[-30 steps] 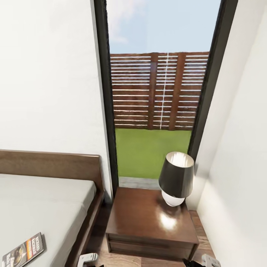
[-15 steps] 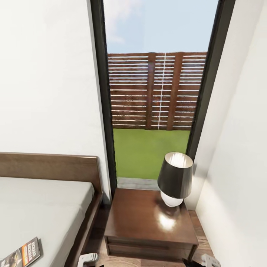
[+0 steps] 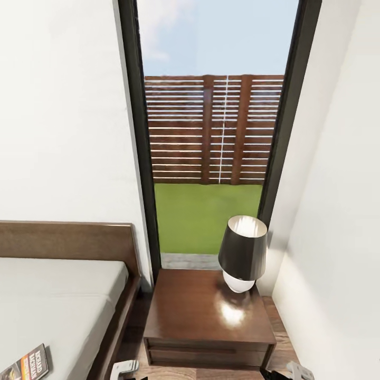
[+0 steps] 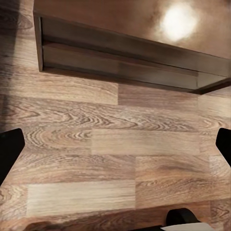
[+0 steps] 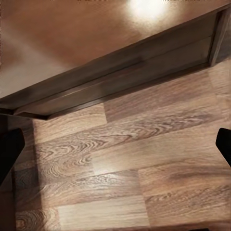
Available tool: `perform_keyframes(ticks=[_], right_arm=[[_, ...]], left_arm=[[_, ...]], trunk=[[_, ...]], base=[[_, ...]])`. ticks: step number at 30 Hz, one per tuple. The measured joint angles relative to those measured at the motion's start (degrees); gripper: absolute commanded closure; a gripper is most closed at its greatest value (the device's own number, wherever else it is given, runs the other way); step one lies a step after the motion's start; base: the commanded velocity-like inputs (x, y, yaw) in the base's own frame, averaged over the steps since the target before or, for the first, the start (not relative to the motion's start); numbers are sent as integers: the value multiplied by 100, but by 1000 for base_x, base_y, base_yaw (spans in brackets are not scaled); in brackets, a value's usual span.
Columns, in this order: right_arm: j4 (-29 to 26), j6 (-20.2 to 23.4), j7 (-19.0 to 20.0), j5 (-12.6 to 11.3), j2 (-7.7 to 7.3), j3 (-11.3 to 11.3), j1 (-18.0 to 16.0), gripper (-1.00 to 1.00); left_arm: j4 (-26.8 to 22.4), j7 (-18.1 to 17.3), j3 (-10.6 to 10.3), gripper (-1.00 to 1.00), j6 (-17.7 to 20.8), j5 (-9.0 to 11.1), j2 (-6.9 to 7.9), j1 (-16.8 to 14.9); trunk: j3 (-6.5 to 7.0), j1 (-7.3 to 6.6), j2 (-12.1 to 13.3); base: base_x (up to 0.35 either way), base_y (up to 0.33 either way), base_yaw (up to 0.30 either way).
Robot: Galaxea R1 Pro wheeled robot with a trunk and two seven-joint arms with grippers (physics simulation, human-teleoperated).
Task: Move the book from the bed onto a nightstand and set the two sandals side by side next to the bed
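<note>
Both grippers, left and right, hang wide open and empty over the floor before the nightstand; the book on the bed risks being overreached.

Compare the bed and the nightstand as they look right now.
The bed carries a pale mattress and a book; the nightstand has a bare glossy top with a lamp. The bed has a headboard; the nightstand a drawer front. Both are dark brown wood.
</note>
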Motion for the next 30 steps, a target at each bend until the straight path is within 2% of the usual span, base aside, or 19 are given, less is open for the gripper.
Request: perform_keyframes(ticks=[8, 30], right_arm=[[1, 0, 15, 3, 0, 0, -1, -100], [2, 0, 13, 2, 1, 0, 1, -100]], left_arm=[[-2, -1, -1, -100, 0, 0, 1, 1], [-3, -2, 0, -100, 0, 0, 1, 1]], trunk=[[-2, 0, 0], [-80, 0, 0]], base=[[0, 0, 53], [0, 0, 255]])
